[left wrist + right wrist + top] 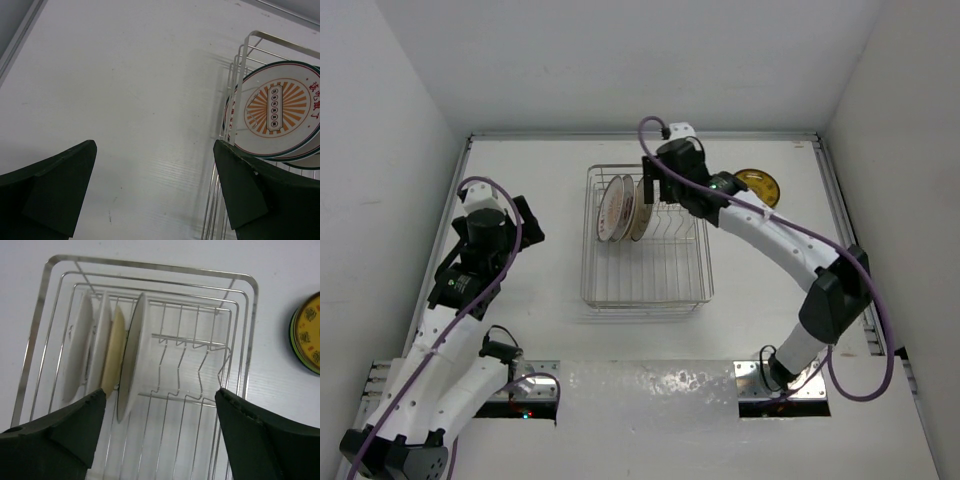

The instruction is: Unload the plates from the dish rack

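Currently four plates (618, 208) stand on edge in the rack (645, 285), packed close together in its far left part. From the left wrist view, the leftmost is a sunburst plate (277, 107): white, with orange rays round a small panel of characters, red characters at its edge and a dark rim. In the right wrist view a white plate comes next, then a cream plate (114, 355), then a white one with a dark edge, leaning a little. The rack's near and right parts show only wire and prongs.

A yellow plate (758, 185) with a dark green rim lies flat on the table (550, 300), right of the rack at the far side, partly hidden under the right arm.

The right gripper (160, 395) hangs over the rack's far end, above the plates, its fingers spread wide and holding none of them. The left gripper (155, 147) sits over the table left of the rack, fingers also spread wide, touching no plate.
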`<action>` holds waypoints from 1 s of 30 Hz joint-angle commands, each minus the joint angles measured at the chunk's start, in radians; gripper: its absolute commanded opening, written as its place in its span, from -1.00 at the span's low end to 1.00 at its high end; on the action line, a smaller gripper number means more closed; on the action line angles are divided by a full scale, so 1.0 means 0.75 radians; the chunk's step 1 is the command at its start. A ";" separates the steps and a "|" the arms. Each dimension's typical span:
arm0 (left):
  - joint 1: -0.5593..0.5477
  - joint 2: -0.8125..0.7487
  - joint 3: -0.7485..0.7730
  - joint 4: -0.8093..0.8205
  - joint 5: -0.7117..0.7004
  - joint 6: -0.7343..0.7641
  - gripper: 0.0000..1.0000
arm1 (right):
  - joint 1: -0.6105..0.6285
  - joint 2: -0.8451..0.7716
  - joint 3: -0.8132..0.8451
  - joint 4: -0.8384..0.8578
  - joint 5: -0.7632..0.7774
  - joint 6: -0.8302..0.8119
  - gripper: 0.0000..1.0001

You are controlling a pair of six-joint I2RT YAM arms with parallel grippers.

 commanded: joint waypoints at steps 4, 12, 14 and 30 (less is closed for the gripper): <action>0.009 -0.015 0.000 0.040 -0.007 0.019 1.00 | 0.134 0.218 0.296 -0.211 0.321 -0.072 0.41; 0.009 -0.040 -0.002 0.048 0.014 0.023 1.00 | 0.151 0.486 0.524 -0.293 0.295 -0.042 -0.10; 0.009 -0.046 -0.002 0.050 0.018 0.023 1.00 | 0.153 0.515 0.540 -0.291 0.315 -0.029 -0.34; 0.009 -0.040 0.012 0.048 0.022 0.025 1.00 | 0.153 0.468 0.820 -0.462 0.638 0.042 -1.00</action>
